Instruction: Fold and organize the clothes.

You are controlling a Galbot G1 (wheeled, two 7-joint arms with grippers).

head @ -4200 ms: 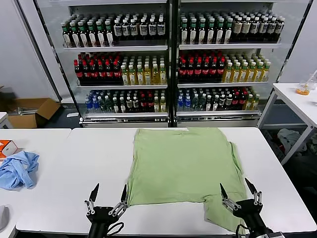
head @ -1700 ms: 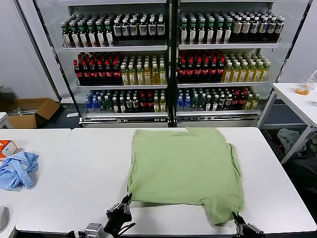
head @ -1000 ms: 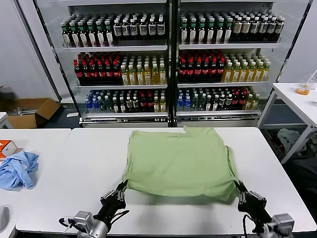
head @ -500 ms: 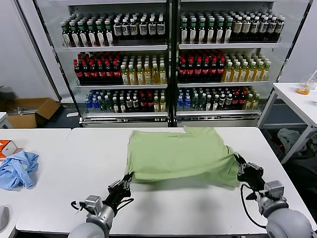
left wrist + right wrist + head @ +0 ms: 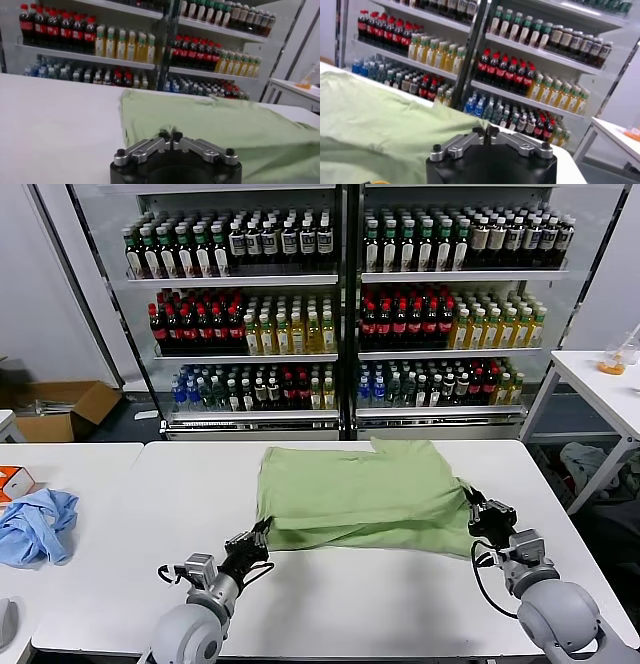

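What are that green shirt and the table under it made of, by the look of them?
The light green short-sleeved shirt looks like soft matte woven or knit fabric, probably cotton: it sags and creases where the left end effector and right end effector pinch it. The white table seems smooth laminate, faintly glossy.

the white table [image 5: 120, 514] carries the green shirt [image 5: 360, 489]; a blue cloth [image 5: 38, 524] lies beside.

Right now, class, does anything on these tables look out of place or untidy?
A crumpled light blue cloth lies bunched at the left table's edge, apart from the work. The green shirt is only part folded: the left gripper and right gripper hold its near corners, and one sleeve sticks out at the far edge.
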